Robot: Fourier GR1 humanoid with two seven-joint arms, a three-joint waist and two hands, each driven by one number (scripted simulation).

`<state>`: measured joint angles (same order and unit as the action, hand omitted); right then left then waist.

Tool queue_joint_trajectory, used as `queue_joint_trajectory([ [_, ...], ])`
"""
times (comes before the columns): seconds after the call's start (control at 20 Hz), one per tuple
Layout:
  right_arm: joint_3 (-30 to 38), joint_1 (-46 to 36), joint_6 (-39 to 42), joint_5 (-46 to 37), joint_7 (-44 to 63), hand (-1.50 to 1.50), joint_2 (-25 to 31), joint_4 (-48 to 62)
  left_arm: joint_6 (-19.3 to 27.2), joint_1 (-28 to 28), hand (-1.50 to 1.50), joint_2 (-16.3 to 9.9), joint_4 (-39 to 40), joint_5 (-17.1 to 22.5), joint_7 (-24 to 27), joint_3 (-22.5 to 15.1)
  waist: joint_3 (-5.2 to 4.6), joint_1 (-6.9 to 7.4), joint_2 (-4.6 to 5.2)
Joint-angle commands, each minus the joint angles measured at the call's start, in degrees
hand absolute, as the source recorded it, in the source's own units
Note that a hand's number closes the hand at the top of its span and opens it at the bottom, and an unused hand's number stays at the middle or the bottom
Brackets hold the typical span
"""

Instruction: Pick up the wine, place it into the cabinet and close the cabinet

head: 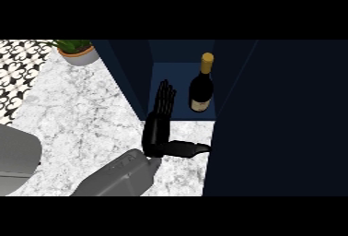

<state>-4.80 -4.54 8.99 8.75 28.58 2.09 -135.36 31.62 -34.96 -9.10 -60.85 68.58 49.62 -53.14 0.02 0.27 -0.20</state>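
You're seeing a glossy dark glass wine bottle (pixel 200 90), a polished white marble counter (pixel 88 115), and a matt navy cabinet (pixel 279 120).

Dark glass wine bottle (pixel 200 87): near-black body, gold-tan capsule, pale cream label; dark navy blue cabinet (pixel 272 115): uniform, unpatterned, its inner floor a lighter blue; white marble counter (pixel 88 120): grey veining throughout; black hand (pixel 160 120) on a grey forearm (pixel 119 177); black-and-white ornamental patterned tiles (pixel 17 69); small potted plant (pixel 77 50): green leaves, grey-and-terracotta pot; grey object (pixel 17 156) at left edge
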Motion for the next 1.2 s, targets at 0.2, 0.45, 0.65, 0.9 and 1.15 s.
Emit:
queue_joint_trajectory([
  [0.2, 3.22, 2.11, 2.57, 3.62, -0.12, -1.50, 2.57, -2.33, 0.12, 7.89, -1.50, -10.53, -17.87, -7.68, -5.46, 0.53, 0.01, -0.03, 0.01],
  [0.45, -2.22, 4.38, 8.10, 2.73, -3.38, 1.50, 3.37, 0.03, -3.80, 13.96, -1.50, -15.84, -25.15, -9.40, -6.18, -1.19, 0.00, 0.09, 0.06],
  [0.65, 0.90, 6.96, 13.38, 9.39, -2.87, 1.50, 7.70, -3.73, -6.80, 16.63, 1.50, -26.86, -37.05, -8.16, -10.43, 1.54, 0.05, 0.19, -0.11],
  [0.9, -4.88, 6.53, 12.55, 12.95, 4.49, 1.50, 7.45, -7.57, -8.90, 24.21, 1.50, -31.86, -42.60, -8.94, -8.48, 3.83, -0.05, 0.35, -0.09],
  [1.15, -13.09, 7.44, 12.28, 10.24, 3.59, 1.50, 3.91, -7.76, -11.76, 32.82, 1.50, -35.68, -45.11, -10.22, -3.66, 5.46, -0.04, 0.41, -0.09],
])
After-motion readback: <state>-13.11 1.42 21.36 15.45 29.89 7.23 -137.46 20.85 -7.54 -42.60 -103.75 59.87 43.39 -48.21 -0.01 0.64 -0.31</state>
